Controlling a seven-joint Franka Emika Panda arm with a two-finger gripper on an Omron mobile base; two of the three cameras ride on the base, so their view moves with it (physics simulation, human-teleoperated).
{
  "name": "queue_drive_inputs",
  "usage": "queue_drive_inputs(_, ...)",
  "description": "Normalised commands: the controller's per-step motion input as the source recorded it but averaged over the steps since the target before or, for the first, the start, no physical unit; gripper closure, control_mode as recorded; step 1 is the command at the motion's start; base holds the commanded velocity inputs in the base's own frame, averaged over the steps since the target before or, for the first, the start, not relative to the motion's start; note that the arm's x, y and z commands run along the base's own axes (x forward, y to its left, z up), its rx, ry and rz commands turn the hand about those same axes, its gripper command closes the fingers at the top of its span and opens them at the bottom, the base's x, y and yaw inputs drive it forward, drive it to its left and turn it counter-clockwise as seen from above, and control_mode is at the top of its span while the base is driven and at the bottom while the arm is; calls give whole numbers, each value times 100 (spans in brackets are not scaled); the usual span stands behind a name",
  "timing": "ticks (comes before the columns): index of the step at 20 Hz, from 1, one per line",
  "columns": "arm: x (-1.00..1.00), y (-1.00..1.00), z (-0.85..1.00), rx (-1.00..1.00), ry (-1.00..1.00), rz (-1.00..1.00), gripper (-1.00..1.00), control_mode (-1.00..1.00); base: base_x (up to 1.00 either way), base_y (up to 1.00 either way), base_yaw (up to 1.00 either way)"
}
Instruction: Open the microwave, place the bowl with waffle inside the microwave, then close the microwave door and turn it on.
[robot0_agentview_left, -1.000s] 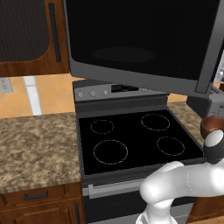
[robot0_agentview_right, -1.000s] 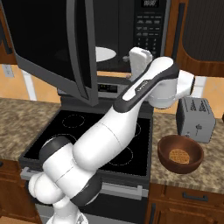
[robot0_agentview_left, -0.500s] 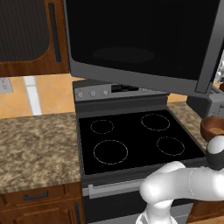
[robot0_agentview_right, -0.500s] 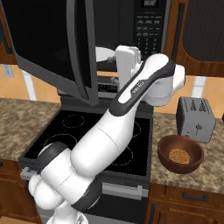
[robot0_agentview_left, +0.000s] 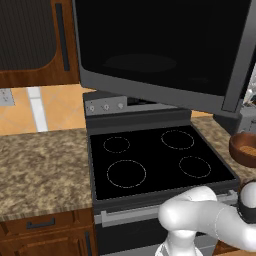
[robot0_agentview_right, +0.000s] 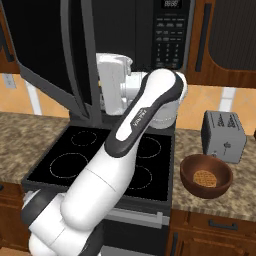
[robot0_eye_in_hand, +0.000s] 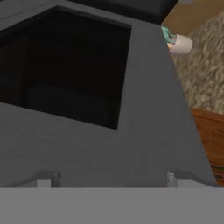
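The glossy black-glass microwave door (robot0_agentview_left: 165, 50) stands swung open; the round wooden bowl with waffle (robot0_agentview_right: 206, 175) sits near the speckled granite counter's (robot0_agentview_right: 235, 187) front edge, beside the toaster (robot0_agentview_right: 223, 136); pincer (robot0_eye_in_hand: 111, 177) released.

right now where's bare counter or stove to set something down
The granite counter left of the stovetop is bare, and so are all four burner rings. Right of the stove is crowded: the bowl with waffle sits just in front of the toaster. Above the stove the open microwave door overhangs.
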Motion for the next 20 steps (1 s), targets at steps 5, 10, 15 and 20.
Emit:
queue_drive_inputs(5,-100,80,12,0,0,19,-100,-100,0,0,0)
queue_drive_inputs(10,-85,99,14,0,1,14,-100,-100,0,0,0)
queue_drive_inputs(15,-83,99,12,0,1,8,-100,-100,0,0,0)
queue_drive_inputs(20,-90,86,9,0,0,0,-100,-100,0,0,0)
